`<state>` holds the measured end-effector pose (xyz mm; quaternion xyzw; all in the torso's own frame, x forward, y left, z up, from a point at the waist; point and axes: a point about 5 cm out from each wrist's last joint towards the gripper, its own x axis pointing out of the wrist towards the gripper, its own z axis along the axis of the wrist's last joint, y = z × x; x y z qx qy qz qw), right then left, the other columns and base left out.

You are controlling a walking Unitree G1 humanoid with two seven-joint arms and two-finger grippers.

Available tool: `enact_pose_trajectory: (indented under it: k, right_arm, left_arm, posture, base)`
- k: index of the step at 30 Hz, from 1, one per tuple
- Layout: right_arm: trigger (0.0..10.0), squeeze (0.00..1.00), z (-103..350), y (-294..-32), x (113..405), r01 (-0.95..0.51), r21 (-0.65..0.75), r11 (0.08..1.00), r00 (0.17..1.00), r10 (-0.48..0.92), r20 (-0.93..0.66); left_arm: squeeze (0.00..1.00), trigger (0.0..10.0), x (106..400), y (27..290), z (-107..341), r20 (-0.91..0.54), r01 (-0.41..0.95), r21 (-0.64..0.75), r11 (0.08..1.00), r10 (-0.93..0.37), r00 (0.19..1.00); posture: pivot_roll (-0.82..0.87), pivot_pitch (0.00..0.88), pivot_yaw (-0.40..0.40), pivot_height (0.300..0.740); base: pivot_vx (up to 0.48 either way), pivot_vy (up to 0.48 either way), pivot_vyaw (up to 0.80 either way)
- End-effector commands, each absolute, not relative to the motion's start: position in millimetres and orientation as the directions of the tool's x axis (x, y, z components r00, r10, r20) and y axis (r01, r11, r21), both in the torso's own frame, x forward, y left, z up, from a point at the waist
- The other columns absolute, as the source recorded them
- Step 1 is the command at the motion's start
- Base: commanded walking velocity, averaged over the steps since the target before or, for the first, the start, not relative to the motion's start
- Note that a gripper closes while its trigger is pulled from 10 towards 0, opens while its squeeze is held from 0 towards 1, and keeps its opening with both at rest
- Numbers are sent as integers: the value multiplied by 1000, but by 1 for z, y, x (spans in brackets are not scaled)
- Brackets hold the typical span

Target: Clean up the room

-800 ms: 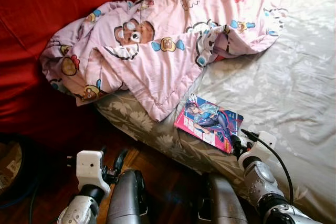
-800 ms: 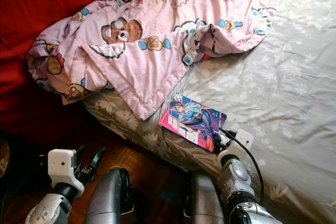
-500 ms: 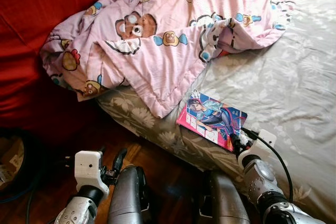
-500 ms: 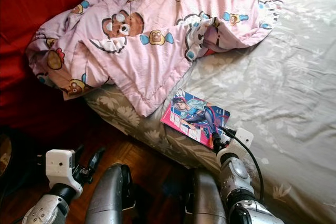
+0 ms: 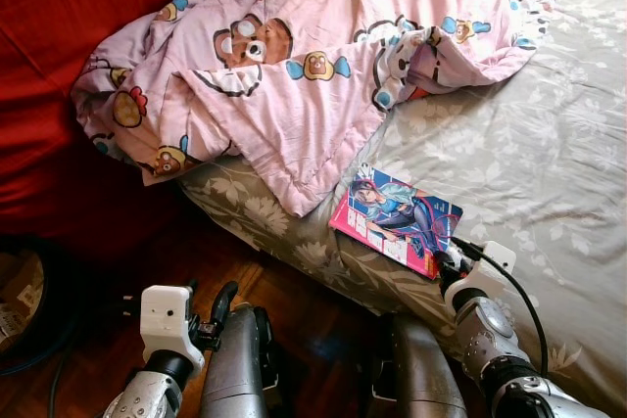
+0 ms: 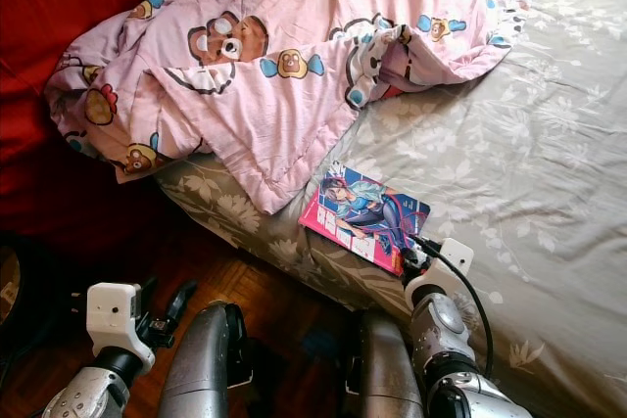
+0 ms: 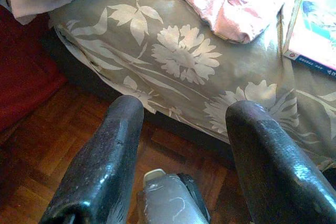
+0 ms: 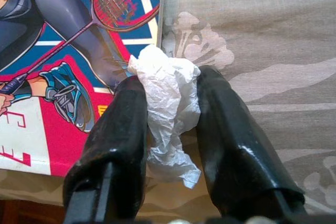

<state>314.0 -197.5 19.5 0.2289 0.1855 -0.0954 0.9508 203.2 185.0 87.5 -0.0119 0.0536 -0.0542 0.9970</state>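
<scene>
Right hand pinching a crumpled white tissue at the near edge of the bed.

Its two fingers are clenched on the tissue, which sits touching the near right corner of a comic book lying flat on the grey flowered sheet. Left hand hangs with fingers spread and nothing between them, low over the wooden floor at the near left, beside the mattress edge. As a judgement, the tidying is at an early stage: one scrap of litter is gripped but not yet carried off, the comic book is not put away, and the pink cartoon blanket lies rumpled across the far left of the bed, spilling against something red. A dark round shape on the floor at the far left edge might be a bin; I cannot tell, nor what it holds.
</scene>
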Motion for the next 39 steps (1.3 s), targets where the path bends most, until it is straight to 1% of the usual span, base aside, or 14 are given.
enact_pose_trajectory:
  k: [1, 21, 22, 26, 29, 35, 37, 39]
  right_arm:
    - [0, 0, 10, -198, 306, 292, 400, 869, 893, -98, -439]
    - [0, 0, 12, -197, 308, 279, 397, 874, 901, -94, -424]
    - [0, 0, 12, -196, 308, 283, 395, 874, 900, -99, -425]
    - [0, 0, 11, -195, 307, 287, 391, 874, 901, -108, -421]
    - [0, 0, 14, -197, 307, 282, 365, 887, 917, -137, -375]
    - [0, 0, 19, -203, 304, 277, 368, 888, 939, -169, -299]
    - [0, 0, 22, -210, 298, 259, 337, 905, 954, -184, -238]
    - [0, 0, 23, -211, 296, 248, 323, 913, 958, -182, -222]
  left_arm:
    - [0, 10000, 199, 187, 84, -141, 103, -21, 994, -105, 984]
    - [0, 10000, 211, 186, 81, -127, 96, -20, 995, -97, 987]
    - [0, 10000, 219, 187, 79, -120, 90, -22, 996, -92, 988]
    - [0, 10000, 227, 187, 78, -111, 83, -24, 996, -85, 990]
    - [0, 10000, 236, 188, 75, -103, 71, -31, 997, -74, 992]
    - [0, 10000, 245, 188, 71, -94, 63, -38, 997, -66, 993]
    - [0, 10000, 249, 188, 67, -93, 50, -54, 997, -55, 994]
    - [0, 10000, 249, 188, 66, -96, 47, -56, 997, -53, 994]
  posture:
    - [74, 372, 17, 621]
    - [63, 314, 9, 621]
    - [51, 269, 3, 621]
    - [43, 241, 0, 621]
    - [17, 200, -6, 621]
    - [-5, 164, -13, 621]
    - [-26, 140, -15, 621]
    - [-29, 137, -15, 621]
  base:
    - [0, 0, 0]
    - [0, 0, 0]
    - [0, 0, 0]
    - [0, 0, 0]
    - [0, 0, 0]
    - [0, 0, 0]
    - [0, 0, 0]
    - [0, 0, 0]
